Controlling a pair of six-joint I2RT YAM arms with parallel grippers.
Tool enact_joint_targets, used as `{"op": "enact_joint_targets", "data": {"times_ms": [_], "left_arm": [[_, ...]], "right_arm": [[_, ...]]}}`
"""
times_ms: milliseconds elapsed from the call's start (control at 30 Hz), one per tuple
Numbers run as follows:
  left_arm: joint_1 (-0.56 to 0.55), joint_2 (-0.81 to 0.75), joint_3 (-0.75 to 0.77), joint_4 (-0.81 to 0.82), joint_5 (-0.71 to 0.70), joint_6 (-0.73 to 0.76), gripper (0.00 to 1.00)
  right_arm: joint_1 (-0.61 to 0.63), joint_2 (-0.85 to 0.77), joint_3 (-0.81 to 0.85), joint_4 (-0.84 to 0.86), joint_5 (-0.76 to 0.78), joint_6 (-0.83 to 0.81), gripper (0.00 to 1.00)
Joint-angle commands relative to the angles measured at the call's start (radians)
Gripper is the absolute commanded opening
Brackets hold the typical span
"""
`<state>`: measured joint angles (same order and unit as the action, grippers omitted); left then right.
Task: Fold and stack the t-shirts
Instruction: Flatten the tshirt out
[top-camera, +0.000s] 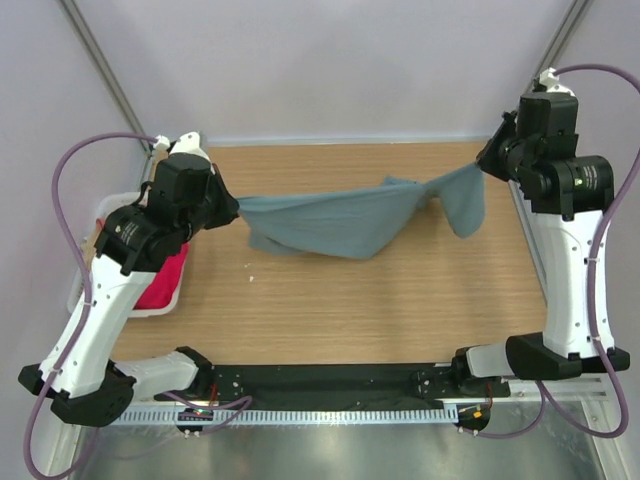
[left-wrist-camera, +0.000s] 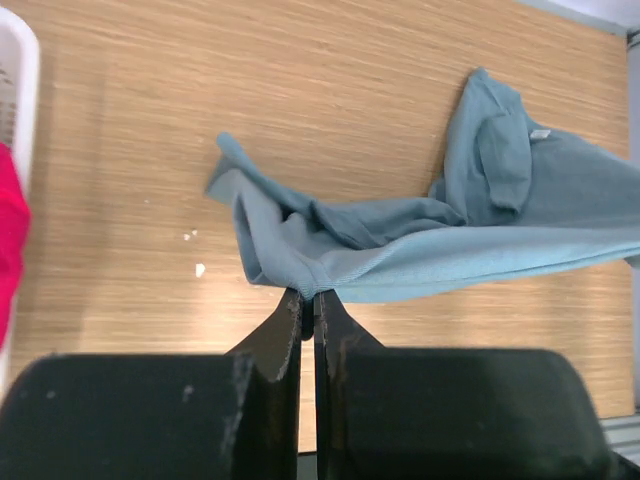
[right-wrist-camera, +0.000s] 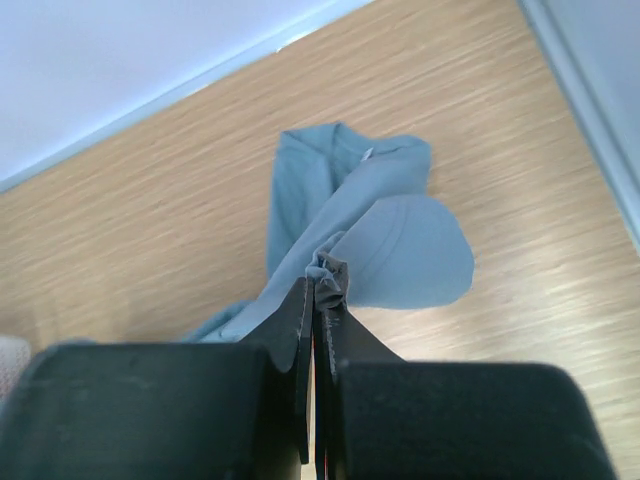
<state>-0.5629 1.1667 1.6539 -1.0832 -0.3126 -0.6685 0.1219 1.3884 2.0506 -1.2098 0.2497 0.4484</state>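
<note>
A grey-teal t-shirt (top-camera: 350, 220) hangs stretched between both arms above the wooden table, sagging in the middle. My left gripper (top-camera: 232, 207) is shut on its left edge; in the left wrist view the left gripper (left-wrist-camera: 309, 296) pinches the t-shirt (left-wrist-camera: 420, 240), whose neck label shows at the right. My right gripper (top-camera: 484, 162) is shut on the other end, a sleeve drooping below it. In the right wrist view the right gripper (right-wrist-camera: 318, 285) clamps a bunched fold of the t-shirt (right-wrist-camera: 400, 250). A crimson-pink t-shirt (top-camera: 165, 280) lies in the basket.
A white slotted basket (top-camera: 100, 215) stands at the table's left edge, partly hidden by my left arm; its rim (left-wrist-camera: 20, 90) shows in the left wrist view. A grey wall runs along the table's back. Small white specks (left-wrist-camera: 198, 268) lie on the wood.
</note>
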Motion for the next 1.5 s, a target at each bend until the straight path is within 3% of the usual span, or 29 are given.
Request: {"op": "enact_joint_targets", "data": {"times_ms": [0,67,200,233,333,433,567,700,800,900,1267,1467], "left_arm": [[0.008,-0.012,0.003,-0.055,-0.066,0.099,0.00],[0.009,-0.034,-0.055,-0.053,-0.069,0.102,0.00],[0.009,-0.091,-0.216,-0.038,-0.037,0.113,0.00],[0.008,-0.101,-0.247,-0.043,-0.030,0.112,0.00],[0.009,-0.133,-0.357,-0.050,-0.006,0.099,0.00],[0.009,-0.139,-0.431,-0.052,0.000,0.093,0.00],[0.011,-0.107,-0.439,-0.057,0.023,0.086,0.00],[0.009,-0.090,-0.422,-0.079,0.053,0.089,0.00],[0.011,-0.093,-0.422,-0.083,0.037,0.104,0.00],[0.011,-0.076,-0.408,-0.083,0.044,0.116,0.00],[0.011,-0.056,-0.408,-0.057,0.086,0.149,0.00],[0.011,-0.068,-0.422,-0.053,0.092,0.155,0.00]], "right_arm": [[0.004,-0.037,-0.111,-0.030,-0.177,0.048,0.01],[0.036,-0.075,-0.235,-0.022,-0.237,0.075,0.01],[0.276,-0.225,-0.705,0.061,-0.332,0.225,0.01],[0.394,-0.241,-0.784,0.123,-0.354,0.307,0.01],[0.592,-0.259,-1.047,0.290,-0.469,0.467,0.01],[0.673,-0.229,-1.167,0.401,-0.558,0.513,0.14],[0.647,-0.198,-1.101,0.284,-0.454,0.428,0.46],[0.518,-0.187,-1.053,0.095,-0.299,0.386,0.49],[0.362,-0.224,-1.116,0.067,-0.273,0.430,0.49],[0.283,-0.256,-1.184,0.113,-0.219,0.473,0.47],[0.256,-0.109,-1.201,0.184,-0.055,0.403,0.46],[0.249,-0.082,-1.248,0.251,-0.059,0.400,0.47]]}}
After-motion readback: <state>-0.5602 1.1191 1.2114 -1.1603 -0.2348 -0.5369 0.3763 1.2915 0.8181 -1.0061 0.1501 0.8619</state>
